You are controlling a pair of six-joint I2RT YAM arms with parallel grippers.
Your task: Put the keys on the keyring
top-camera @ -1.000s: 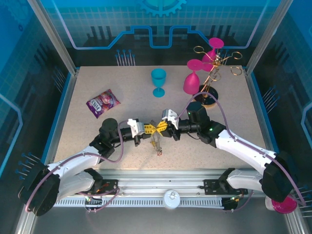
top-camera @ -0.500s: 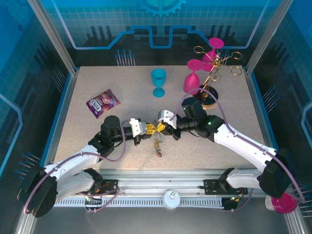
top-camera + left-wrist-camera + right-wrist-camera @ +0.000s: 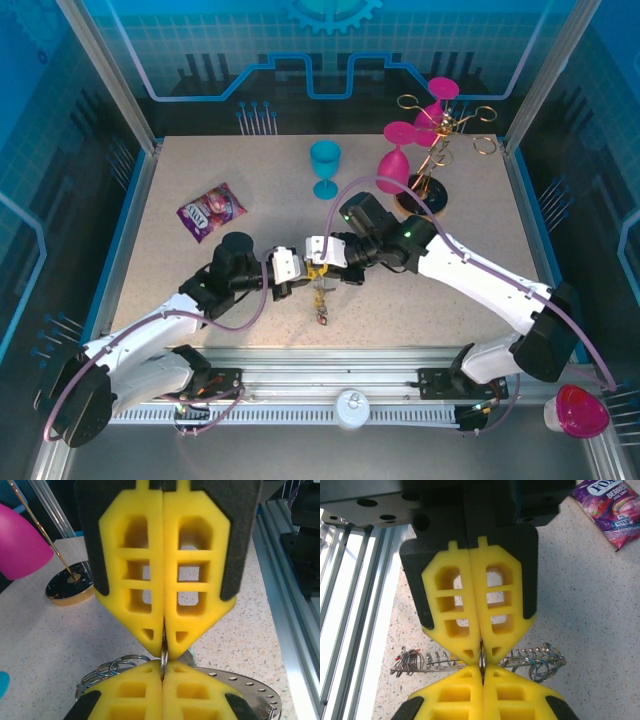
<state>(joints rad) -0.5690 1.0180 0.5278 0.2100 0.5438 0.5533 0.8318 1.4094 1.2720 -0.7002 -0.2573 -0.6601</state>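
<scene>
Two grippers meet tip to tip above the middle of the counter [image 3: 250,180]. At far left lies a purple candy packet [image 3: 211,212]. The left gripper [image 3: 162,669] has its fingers pressed together on a small thin metal ring above the keyring [image 3: 245,682], a flat grey disc with wire loops at its rim. The keys [image 3: 322,305] trail from it toward the near edge. The right gripper [image 3: 482,672] clamps the same small ring from the opposite side, fingers closed. Farther right stand a teal goblet [image 3: 325,168], a pink goblet [image 3: 393,168] and the golden rack [image 3: 70,584].
</scene>
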